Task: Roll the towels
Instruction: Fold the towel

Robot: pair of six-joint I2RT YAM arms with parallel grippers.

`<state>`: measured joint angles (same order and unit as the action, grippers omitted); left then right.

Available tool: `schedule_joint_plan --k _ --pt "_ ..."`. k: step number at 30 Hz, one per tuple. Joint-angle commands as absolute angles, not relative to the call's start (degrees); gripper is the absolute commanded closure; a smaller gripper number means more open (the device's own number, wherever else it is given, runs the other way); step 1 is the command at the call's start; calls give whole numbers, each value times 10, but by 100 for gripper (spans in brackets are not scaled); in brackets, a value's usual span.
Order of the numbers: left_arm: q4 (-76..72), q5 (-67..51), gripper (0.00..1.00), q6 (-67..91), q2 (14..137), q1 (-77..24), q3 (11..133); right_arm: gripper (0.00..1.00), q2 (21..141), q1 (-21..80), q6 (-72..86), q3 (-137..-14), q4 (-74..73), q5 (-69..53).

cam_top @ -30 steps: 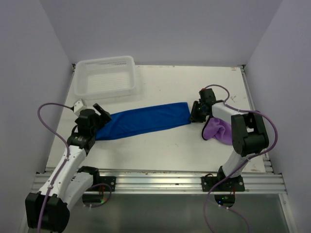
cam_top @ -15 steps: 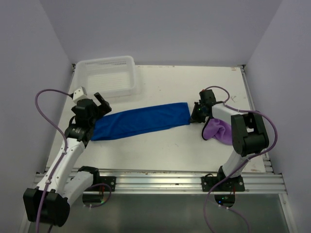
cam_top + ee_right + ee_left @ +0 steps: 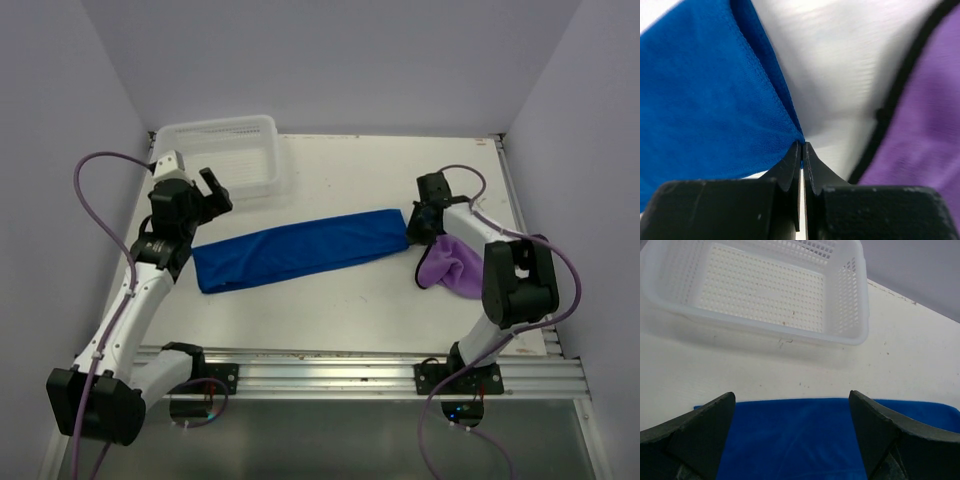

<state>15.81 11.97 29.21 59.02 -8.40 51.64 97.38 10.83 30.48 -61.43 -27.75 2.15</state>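
Within the last second the left gripper [image 3: 213, 190] has been lifted off the left end of the long royal blue cloth towel [image 3: 300, 248] and drawn back toward the white plastic mesh basket [image 3: 215, 128], its jaws spread wide with nothing held between them. Over the same second the right gripper [image 3: 413, 222] has been closed at the towel's right end, and the strip has been shifted slightly to the right. It lies flat and unrolled across the middle of the white table [image 3: 350, 170]. The light purple cloth towel with a dark edge [image 3: 448, 266] is left crumpled beside the right arm. Rolling from the right end is judged to be about to start. From above, the right grip is hidden by the wrist. Only in the right wrist view are the jaws seen pressed together, with the blue hem seemingly caught at their tips. Only in the left wrist view is the left gripper shown raised clear above the cloth, with the basket just beyond.
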Motion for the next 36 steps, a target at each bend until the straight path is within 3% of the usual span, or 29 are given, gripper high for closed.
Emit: schedule_joint_plan --k 1,10,18,26,36 --pt "138 96 0 258 583 -86 497 100 913 84 285 -662 -342 116" --pt "135 48 0 252 589 -86 495 100 853 47 261 -686 -373 166" --pt "133 40 0 247 574 -86 491 100 836 62 242 -681 -313 34" --pt "131 37 0 247 557 -86 485 100 849 152 252 -695 -266 4" --pt "132 41 0 246 548 -86 484 100 918 254 240 -803 -293 3"
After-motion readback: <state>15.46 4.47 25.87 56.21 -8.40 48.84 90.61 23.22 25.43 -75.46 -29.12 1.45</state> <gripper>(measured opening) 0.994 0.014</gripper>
